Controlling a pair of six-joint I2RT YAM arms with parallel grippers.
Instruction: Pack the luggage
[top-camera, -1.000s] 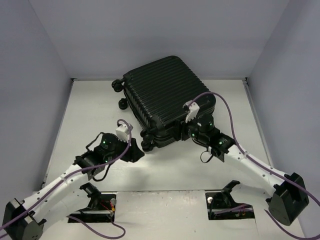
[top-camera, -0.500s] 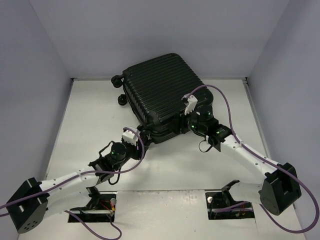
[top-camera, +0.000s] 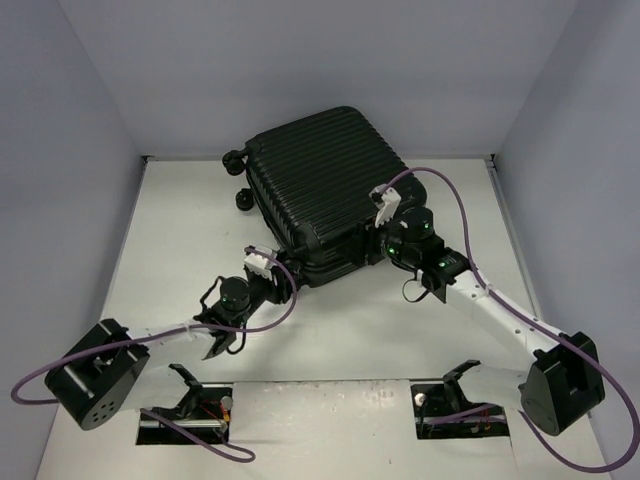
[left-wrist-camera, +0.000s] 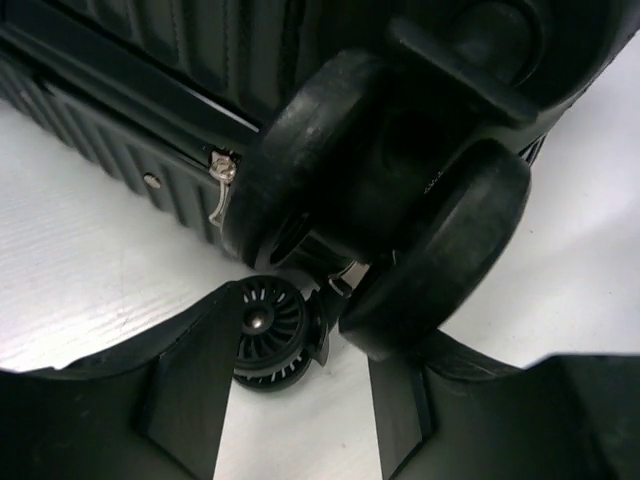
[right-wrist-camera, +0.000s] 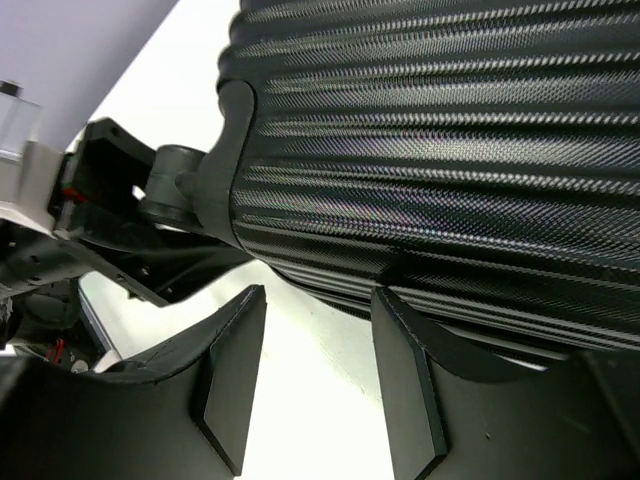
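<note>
- Luggage (top-camera: 320, 195): laid closed, ribbed shell up, at far middle of table (top-camera: 190, 220).
- Left claw (left-wrist-camera: 300, 340): jaws seen apart, nothing gripped; caster wheel (left-wrist-camera: 390, 230) just ahead.
- Right claw (right-wrist-camera: 320, 300): jaws seen apart, nothing gripped; positioned at shell's near-right edge.

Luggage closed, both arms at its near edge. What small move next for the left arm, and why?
Probably shift the left gripper sideways onto the zipper pull: the luggage is closed, and the open jaws face its twin wheels, with the pull beside them.

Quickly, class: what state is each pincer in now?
Left pincer: open, beside a wheel of the luggage, holding nothing.
Right pincer: open, beside the luggage, holding nothing.
</note>
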